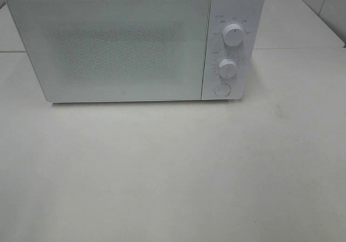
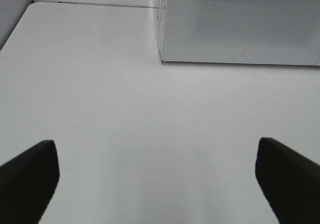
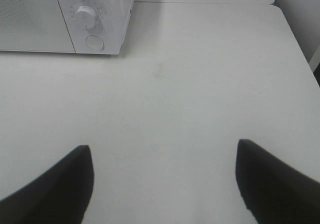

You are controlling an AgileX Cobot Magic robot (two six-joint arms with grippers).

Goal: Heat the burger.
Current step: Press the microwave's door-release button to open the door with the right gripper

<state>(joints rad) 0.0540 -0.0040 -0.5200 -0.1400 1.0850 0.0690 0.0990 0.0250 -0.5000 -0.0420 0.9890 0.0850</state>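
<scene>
Where the burger lies cannot be told. A white box-shaped microwave oven (image 1: 124, 42), door shut, stands on a pale tabletop (image 1: 173, 172); markings around its upper dial (image 1: 233, 34) and lower dial (image 1: 228, 68) are illegible. Both the left gripper (image 2: 157, 181) and right gripper (image 3: 162, 181) have jaws wide apart, empty.

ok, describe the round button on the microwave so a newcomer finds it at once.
The white microwave stands at the back of the table, with its panel on the right. The button is lowest there, under the knobs: flat and ringed, while they stick out with tick marks around.
</scene>
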